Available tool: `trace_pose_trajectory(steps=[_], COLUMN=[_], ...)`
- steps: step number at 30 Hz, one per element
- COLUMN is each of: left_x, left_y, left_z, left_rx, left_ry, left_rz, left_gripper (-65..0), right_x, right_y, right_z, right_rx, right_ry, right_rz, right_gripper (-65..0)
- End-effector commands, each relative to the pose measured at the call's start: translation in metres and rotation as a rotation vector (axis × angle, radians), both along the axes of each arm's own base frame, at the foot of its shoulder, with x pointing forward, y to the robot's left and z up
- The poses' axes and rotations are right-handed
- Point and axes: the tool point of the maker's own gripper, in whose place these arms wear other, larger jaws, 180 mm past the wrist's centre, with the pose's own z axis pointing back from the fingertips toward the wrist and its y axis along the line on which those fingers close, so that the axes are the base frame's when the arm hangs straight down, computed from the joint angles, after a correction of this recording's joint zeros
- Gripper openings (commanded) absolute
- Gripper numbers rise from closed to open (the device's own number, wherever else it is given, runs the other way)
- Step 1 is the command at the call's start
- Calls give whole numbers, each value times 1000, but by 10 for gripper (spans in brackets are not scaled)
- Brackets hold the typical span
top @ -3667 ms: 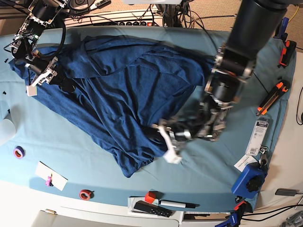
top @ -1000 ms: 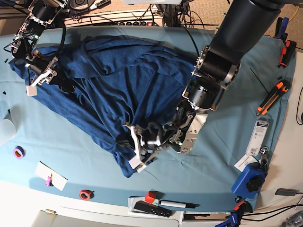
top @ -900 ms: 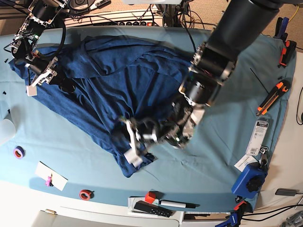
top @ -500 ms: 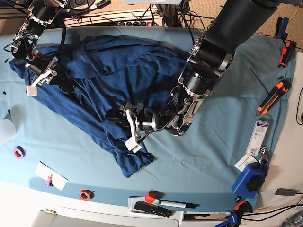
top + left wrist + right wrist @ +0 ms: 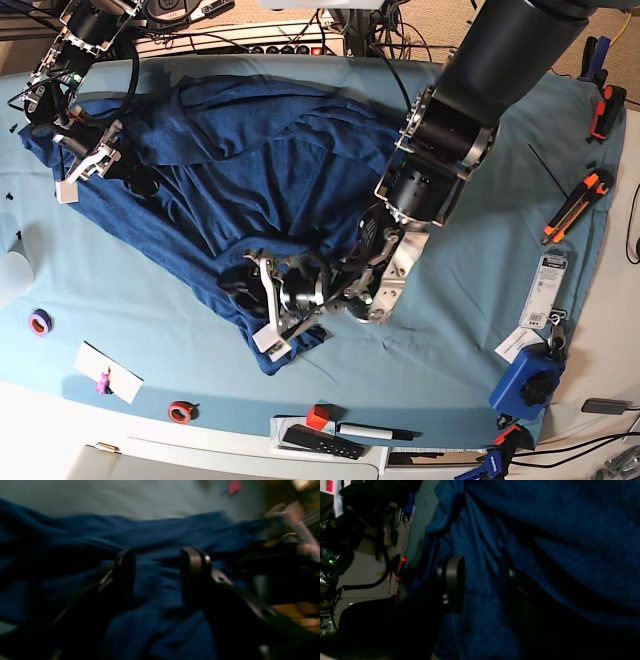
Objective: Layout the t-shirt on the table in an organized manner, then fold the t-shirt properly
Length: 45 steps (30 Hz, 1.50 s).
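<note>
The dark navy t-shirt (image 5: 230, 170) lies rumpled across the left and middle of the table (image 5: 490, 290), its lower corner pointing at the near edge. My left gripper (image 5: 262, 305) hovers well above that lower part. In the blurred left wrist view the left gripper (image 5: 158, 575) is open, with blue t-shirt (image 5: 150, 535) folds under and between the fingers. My right gripper (image 5: 85, 172) is held still well above the shirt's left part. In the right wrist view the right gripper (image 5: 480, 580) has its jaws apart, and t-shirt (image 5: 557, 530) cloth runs between them.
An orange box cutter (image 5: 575, 205), label cards (image 5: 548, 290) and a blue clamp (image 5: 528, 380) lie along the right side. On the near edge sit a red tape roll (image 5: 180, 410), a purple roll (image 5: 40, 322), a white note (image 5: 108, 372), a red block (image 5: 318, 417) and a remote (image 5: 320, 440).
My left gripper has slid left over the shirt's lower part and has risen. The right arm has not moved.
</note>
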Motion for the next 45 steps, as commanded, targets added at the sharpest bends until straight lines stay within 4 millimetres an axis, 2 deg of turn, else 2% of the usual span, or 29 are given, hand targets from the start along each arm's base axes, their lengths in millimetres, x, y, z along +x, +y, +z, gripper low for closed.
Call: trace_pose_trajectory(steps=[1, 7, 13, 25, 27, 32, 39, 45], left_x=[11, 23, 29, 6, 6, 5, -5, -5], left_y=[-15, -6, 1, 4, 4, 1, -7, -7], left_z=[34, 23, 11, -25, -26, -21, -12, -11], left_rx=[-55, 49, 110, 150, 151, 114, 52, 47], left_ry=[-76, -157, -159, -101, -100, -86, -81, -84], left_rz=[-14, 22, 62, 56, 55, 59, 0, -2], left_gripper=[-382, -382, -382, -382, -385, -448, -451, -451], right_x=[9, 9, 9, 9, 9, 9, 9, 9], right_y=[-8, -8, -8, -8, -8, -8, -8, -8], right_z=[16, 17, 16, 16, 16, 16, 16, 16], right_rx=[-11, -11, -11, -11, -11, -11, -11, -11], right_ry=[-56, -57, -56, -56, -56, -56, -56, -56], right_rz=[-13, -13, -12, -12, -12, -12, -12, -12], right_gripper=[-424, -424, -425, -424, -424, -424, -424, -425])
